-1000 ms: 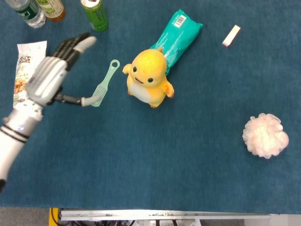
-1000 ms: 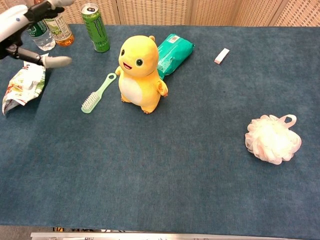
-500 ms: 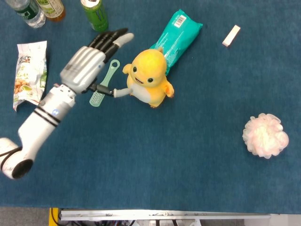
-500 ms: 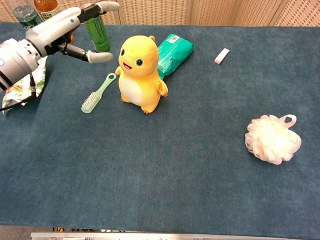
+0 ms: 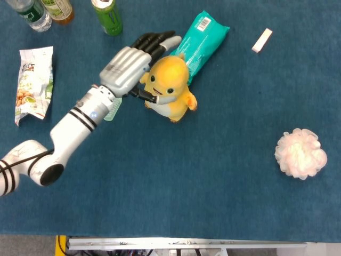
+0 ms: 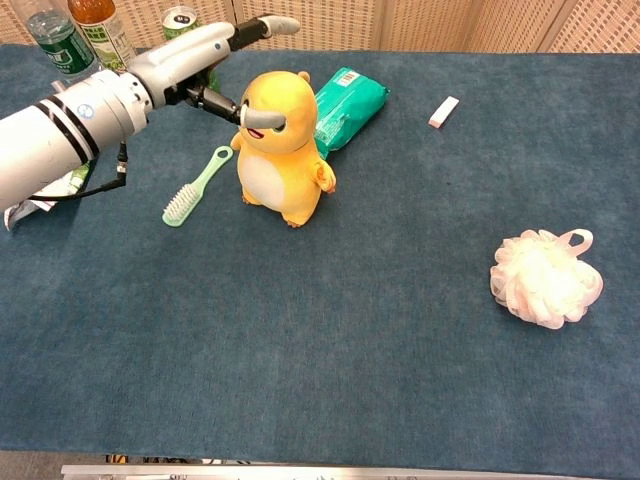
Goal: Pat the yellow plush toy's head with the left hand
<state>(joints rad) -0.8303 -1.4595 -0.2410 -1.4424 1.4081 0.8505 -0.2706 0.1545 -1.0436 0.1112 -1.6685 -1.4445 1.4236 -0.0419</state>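
The yellow plush toy (image 5: 170, 85) (image 6: 282, 150) stands upright near the table's middle back, facing front. My left hand (image 5: 133, 63) (image 6: 205, 55) hovers flat and open at the toy's left side, level with and slightly above its head. Its thumb (image 6: 262, 118) crosses in front of the toy's face, and its long fingers (image 5: 159, 40) reach past the head toward the green packet. Whether the palm touches the head is unclear. My right hand shows in neither view.
A teal packet (image 5: 201, 40) lies right behind the toy. A mint brush (image 6: 192, 190) lies to its left, under my forearm in the head view. Bottles (image 6: 60, 40), a green can (image 5: 108, 16) and a snack bag (image 5: 33, 80) fill the back left. A white puff (image 5: 300, 153) sits far right.
My left hand has swept rightward from over the brush to the toy's head, and the thumb now crosses the toy's face. The toy has not moved.
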